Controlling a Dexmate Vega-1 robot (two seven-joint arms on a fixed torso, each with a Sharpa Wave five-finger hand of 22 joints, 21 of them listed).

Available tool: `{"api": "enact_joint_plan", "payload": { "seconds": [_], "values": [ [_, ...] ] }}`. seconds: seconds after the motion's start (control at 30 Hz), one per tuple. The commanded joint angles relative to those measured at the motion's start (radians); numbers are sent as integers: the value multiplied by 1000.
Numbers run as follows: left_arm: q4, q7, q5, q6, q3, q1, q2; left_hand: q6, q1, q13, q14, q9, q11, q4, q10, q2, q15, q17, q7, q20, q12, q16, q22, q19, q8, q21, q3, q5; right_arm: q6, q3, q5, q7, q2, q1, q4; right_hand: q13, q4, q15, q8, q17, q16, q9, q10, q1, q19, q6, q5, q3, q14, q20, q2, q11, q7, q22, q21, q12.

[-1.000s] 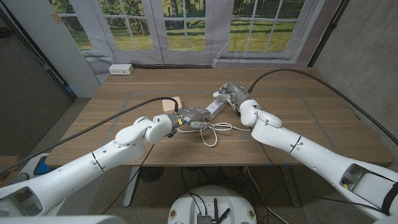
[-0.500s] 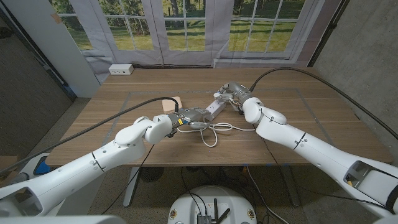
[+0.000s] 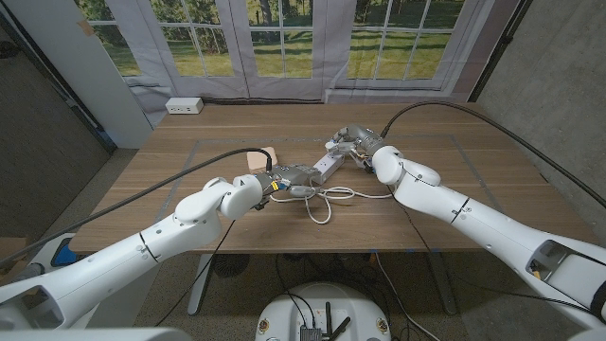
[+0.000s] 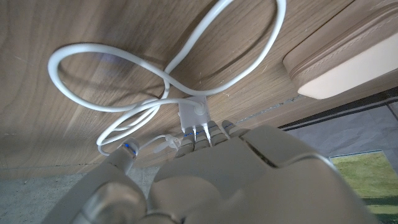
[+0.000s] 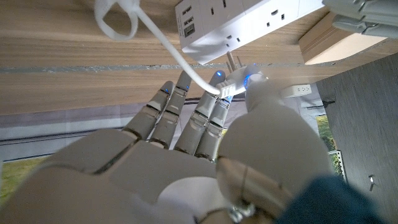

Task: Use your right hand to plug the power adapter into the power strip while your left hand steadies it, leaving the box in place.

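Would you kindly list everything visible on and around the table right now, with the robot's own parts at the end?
Power strip: one, white, mid-table, lying between the two hands.
Power adapter: one, white, in the right hand, prongs just short of the strip's sockets.
Cable: one, white, looped on the table in front of the strip.
Box: one, tan, on the table behind the left hand.
Table: one, brown wood.
Wall outlet box: one, white, on the table's back left corner.
Glass doors: white frames, lawn behind.
Left hand: one, grey, at the strip's near end.
Right hand: one, grey, pinches the adapter at the strip's far end.
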Motion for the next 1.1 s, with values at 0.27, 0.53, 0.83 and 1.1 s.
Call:
{"api": "enact_joint_plan", "payload": {
  "seconds": [0.27, 0.53, 0.83, 1.1],
  "values": [
    [7, -4, 0, 4, -1, -4, 0, 7, -7, 2, 3, 3, -1, -1, 6, 115, 1, 5, 1, -80, 3, -2, 4, -17, 5, 7, 9, 5, 77, 5, -11, 41, 1, 2, 36, 5, 5, -162, 4, 3, -5, 5, -6, 34, -1, 35, 8, -1, -9, 1, 20, -4, -43, 2, 1, -2],
    [9, -7, -1, 1, 0, -9, -1, 6, -7, 2, 5, 3, 0, 0, 5, 115, 2, 6, 0, -80, 3, -2, 4, -17, 4, 7, 10, 4, 75, 12, -11, 45, 2, -7, 34, 7, 5, -162, 2, 4, -7, 5, -7, 35, 0, 32, 9, -4, -12, 2, 21, -4, -40, 2, 2, -3],
    [2, -8, 1, 9, -1, -5, 1, 6, -7, 2, 5, 3, -1, 0, 5, 115, 3, 6, 1, -80, 2, -3, 4, -16, 4, 7, 10, 4, 91, 16, -6, 44, 8, -8, 51, 7, 7, -162, 1, 5, -8, 5, -10, 35, 0, 32, 10, -7, -13, 3, 22, -4, -42, 2, 2, -5],
    [4, -12, 1, 8, 1, -7, 0, 6, -7, 2, 6, 3, -1, 0, 6, 115, 2, 6, 0, -80, 2, -3, 4, -15, 4, 7, 11, 4, 102, 19, -4, 48, 9, 0, 68, 8, 7, -161, 0, 5, -9, 5, -11, 35, -1, 32, 11, -8, -13, 3, 24, -4, -43, 2, 2, -6]
  ]
}}
